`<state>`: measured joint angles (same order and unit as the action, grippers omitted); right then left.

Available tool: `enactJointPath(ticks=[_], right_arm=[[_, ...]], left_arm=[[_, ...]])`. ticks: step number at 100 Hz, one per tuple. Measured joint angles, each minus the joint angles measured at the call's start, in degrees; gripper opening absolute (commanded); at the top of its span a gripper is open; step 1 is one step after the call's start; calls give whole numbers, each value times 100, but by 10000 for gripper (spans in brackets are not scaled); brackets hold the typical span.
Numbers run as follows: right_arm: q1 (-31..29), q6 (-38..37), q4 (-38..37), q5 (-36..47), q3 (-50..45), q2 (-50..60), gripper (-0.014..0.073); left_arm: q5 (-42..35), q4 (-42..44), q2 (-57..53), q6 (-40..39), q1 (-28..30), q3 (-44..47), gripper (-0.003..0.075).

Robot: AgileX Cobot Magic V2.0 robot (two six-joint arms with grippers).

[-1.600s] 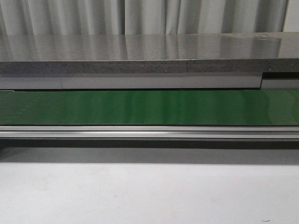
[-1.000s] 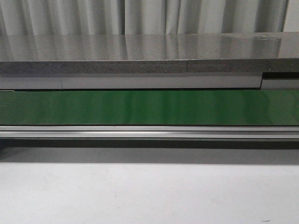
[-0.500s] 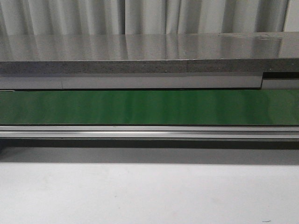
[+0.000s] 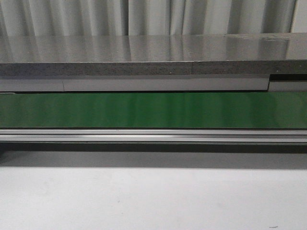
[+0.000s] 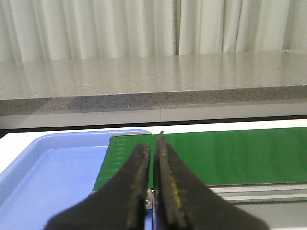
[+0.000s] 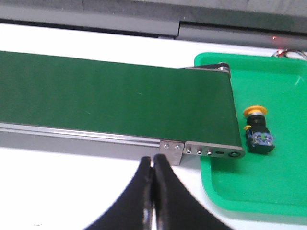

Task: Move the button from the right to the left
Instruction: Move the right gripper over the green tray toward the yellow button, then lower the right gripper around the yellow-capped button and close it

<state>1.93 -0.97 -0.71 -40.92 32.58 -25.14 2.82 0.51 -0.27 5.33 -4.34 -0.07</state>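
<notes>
We find the button (image 6: 257,130) lying in the green tray (image 6: 283,191) just beyond the conveyor belt (image 6: 115,103) end, cap pointing away from our right gripper (image 6: 153,165). That gripper, jaws pressed together and empty, hovers short of the belt, so we judge it nearer; the left gripper (image 5: 152,155), nearly closed, faces the blue tray (image 5: 48,177).

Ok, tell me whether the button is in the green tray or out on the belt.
In the tray. The button sits on the green tray floor beside the conveyor belt end, untouched; the right gripper is shut, away from it.
</notes>
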Motion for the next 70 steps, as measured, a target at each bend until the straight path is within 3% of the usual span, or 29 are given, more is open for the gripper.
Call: enactJointPath(ticks=[26, 55, 65, 70], right_arm=[[0, 0, 71, -204, 891, -1442, -68], [0, 0, 178, -180, 956, -2205, -63], [0, 0, 181, -190, 956, -2312, 10], [0, 0, 181, -200, 956, -2331, 108]], left_arm=[[0, 0, 0, 0, 0, 0, 5], [0, 0, 0, 0, 0, 0, 5], [0, 0, 0, 0, 0, 0, 5], [0, 0, 0, 0, 0, 0, 5]])
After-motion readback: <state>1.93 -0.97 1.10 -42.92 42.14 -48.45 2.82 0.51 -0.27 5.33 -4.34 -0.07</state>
